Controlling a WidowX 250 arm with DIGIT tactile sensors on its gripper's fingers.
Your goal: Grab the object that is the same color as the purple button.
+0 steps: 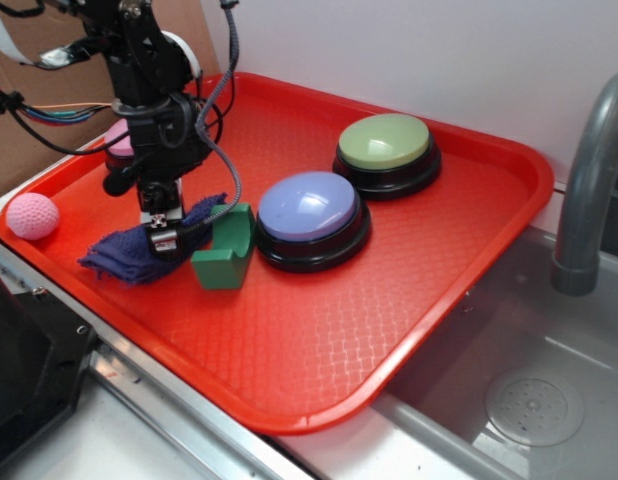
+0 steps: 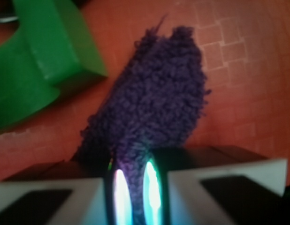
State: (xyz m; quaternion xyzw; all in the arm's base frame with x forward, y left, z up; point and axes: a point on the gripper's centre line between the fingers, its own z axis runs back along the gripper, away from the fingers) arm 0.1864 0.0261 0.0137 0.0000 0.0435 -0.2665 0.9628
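Observation:
The object, a dark purple-blue terry rag (image 1: 129,255), lies at the left of the red tray (image 1: 319,350), close beside the green block (image 1: 226,252). My gripper (image 1: 165,240) stands over the rag's right part with its fingers down in the cloth. In the wrist view the fuzzy rag (image 2: 156,103) runs away from me, and a fold of it is pinched between the two nearly closed jaws of the gripper (image 2: 134,190). The purple button (image 1: 311,215), lavender dome on a black base, sits right of the green block.
A green-topped button (image 1: 386,150) stands at the tray's back. A pink dimpled ball (image 1: 33,215) rests at the tray's left rim, and a pink-topped button (image 1: 119,146) shows behind the arm. A grey faucet (image 1: 589,180) and a sink (image 1: 529,400) lie to the right.

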